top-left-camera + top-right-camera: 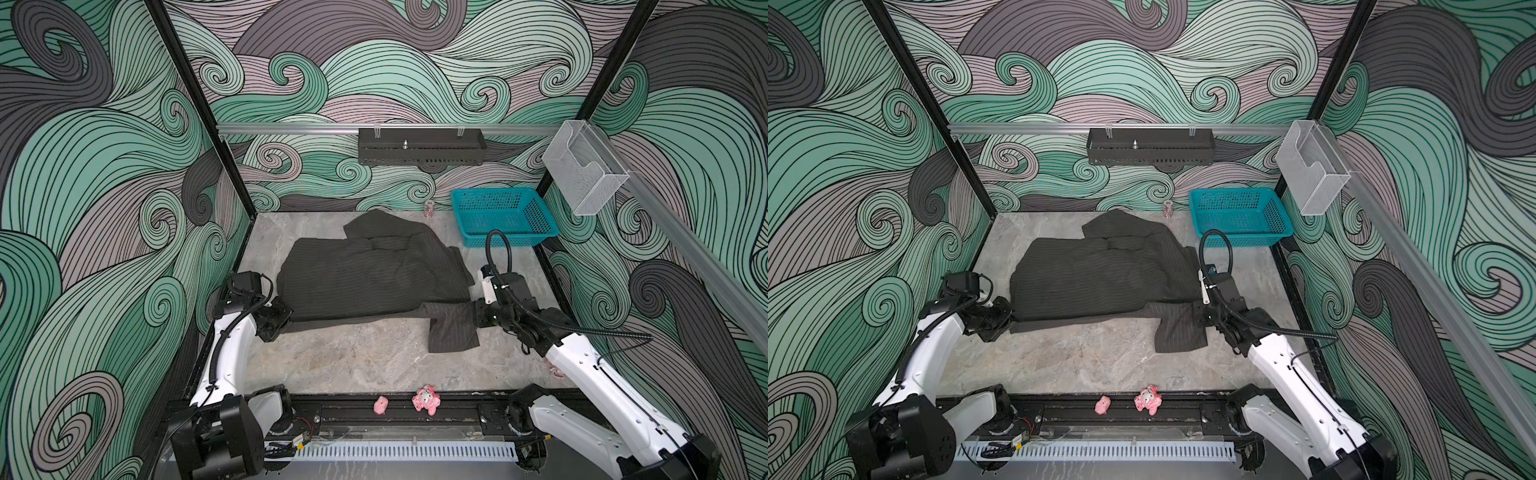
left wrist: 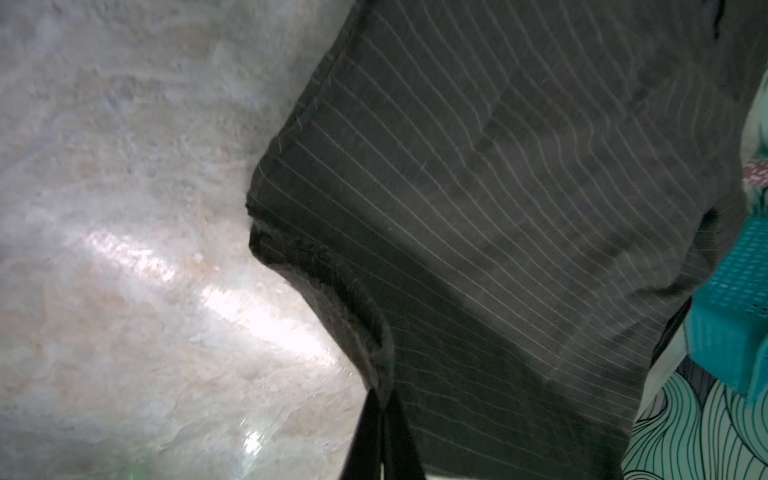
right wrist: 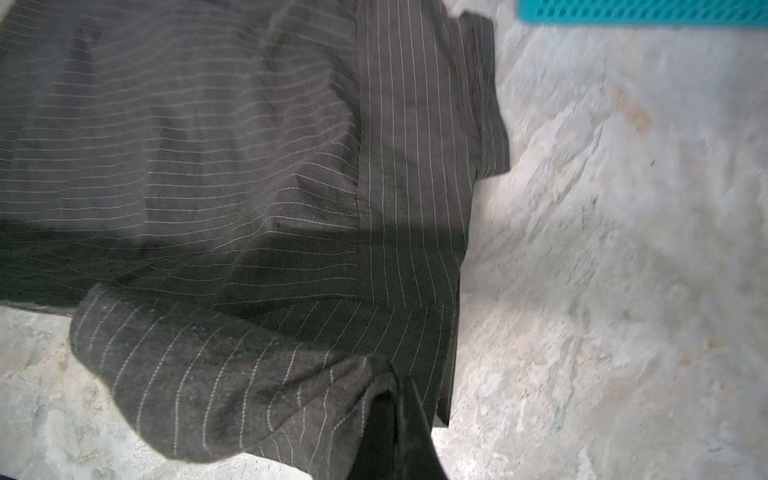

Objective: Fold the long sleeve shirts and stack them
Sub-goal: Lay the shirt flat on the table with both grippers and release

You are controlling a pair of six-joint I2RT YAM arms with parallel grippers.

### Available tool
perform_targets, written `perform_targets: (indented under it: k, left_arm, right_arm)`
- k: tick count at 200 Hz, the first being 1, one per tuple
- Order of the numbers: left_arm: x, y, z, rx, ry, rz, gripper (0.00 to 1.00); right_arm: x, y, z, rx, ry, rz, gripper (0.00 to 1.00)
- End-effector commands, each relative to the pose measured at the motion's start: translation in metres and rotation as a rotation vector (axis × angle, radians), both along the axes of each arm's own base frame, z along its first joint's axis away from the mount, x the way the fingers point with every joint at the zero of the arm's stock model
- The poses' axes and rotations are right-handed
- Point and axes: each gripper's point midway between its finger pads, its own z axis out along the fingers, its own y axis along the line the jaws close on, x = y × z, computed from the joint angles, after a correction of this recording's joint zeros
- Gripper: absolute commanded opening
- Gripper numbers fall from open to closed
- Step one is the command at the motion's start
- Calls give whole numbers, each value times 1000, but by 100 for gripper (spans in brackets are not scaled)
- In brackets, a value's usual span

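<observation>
Shirt (image 1: 374, 270) lies partly folded at the centre of the table (image 1: 374, 365) in both top views, with one loose flap trailing at the pile's lower right. Left gripper (image 1: 284, 319) is clenched on the hem at the lower-left corner. Right gripper (image 1: 475, 312) is clenched on bunched cloth at the lower-right edge. Wrist views show fabric pinched at both tips.

Cloth looks light and limp and will likely sag between the grips. Best to hold hems or corners and keep it taut.

Around it: teal basket (image 1: 511, 240) upper right, near the right arm; small can (image 1: 429, 208) by the back wall; pink toys (image 1: 426, 400) on the front rail, well apart. Basket is the only likely snag.
</observation>
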Motion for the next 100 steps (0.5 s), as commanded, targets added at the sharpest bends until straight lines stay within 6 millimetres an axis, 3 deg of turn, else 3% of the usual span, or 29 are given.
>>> perform_targets:
  k: [1,10,23,49,76,100]
  left_arm:
    - [2,10,13,58,-35,53,0]
    - [0,9,12,52,-18,57,9]
    - [-2,7,20,48,-26,61,30]
    - [-8,7,48,60,-103,78,50]
    - [-4,11,85,96,-234,114,57]
    - [29,13,91,74,-297,105,53]
  right_arm:
    - [-10,-5,-13,22,64,-93,8]
    - [-13,-7,-16,18,77,-99,15]
    - [-16,-10,-16,13,82,-109,35]
    - [-20,-16,-2,8,50,-124,52]
    - [-10,-18,20,24,-2,-174,55]
    - [16,-13,25,16,19,-231,55]
